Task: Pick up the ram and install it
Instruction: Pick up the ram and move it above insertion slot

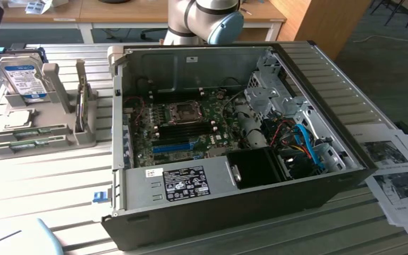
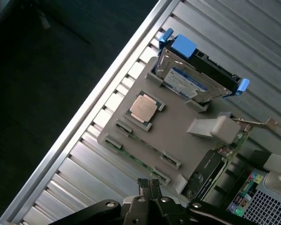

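Hovering near the grey holder (image 2: 178,136) where the ram (image 1: 32,131) lay slotted, the gripper (image 2: 150,185) had its fingers pressed together, so descending like that could jab the stick instead of grasping it.

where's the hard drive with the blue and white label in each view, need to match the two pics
Exterior view: the hard drive stands upright at the exterior view's left, at the far end of the grey holder, beside the open computer case.
Wrist view: the hard drive stands on edge at one end of the grey holder.
Shared landmark: the square cpu chip, lying flat on the holder next to the drive.
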Tool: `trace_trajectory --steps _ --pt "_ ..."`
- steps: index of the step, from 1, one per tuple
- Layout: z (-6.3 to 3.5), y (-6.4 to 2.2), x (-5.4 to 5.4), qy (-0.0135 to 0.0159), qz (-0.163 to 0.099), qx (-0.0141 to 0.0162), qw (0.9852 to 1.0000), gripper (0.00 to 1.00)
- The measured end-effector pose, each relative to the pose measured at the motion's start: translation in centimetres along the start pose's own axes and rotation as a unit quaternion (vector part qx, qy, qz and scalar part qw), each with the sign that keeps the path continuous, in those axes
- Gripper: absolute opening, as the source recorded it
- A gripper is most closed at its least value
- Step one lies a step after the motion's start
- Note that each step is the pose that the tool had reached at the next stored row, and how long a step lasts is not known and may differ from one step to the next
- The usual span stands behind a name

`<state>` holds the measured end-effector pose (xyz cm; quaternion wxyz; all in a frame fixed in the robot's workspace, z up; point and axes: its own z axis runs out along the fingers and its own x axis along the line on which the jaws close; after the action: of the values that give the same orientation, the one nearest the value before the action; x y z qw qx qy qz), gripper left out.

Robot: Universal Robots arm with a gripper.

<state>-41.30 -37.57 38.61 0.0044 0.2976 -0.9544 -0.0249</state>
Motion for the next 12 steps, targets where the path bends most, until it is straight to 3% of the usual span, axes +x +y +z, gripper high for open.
trace_trajectory --steps 7,12 --pt "0.0 0.0 0.0 0.0025 -0.049 -0.0003 0.9988 0.09" --pt "0.0 -0.01 0.0 0.0043 -0.086 -0.0006 0.9963 0.09"
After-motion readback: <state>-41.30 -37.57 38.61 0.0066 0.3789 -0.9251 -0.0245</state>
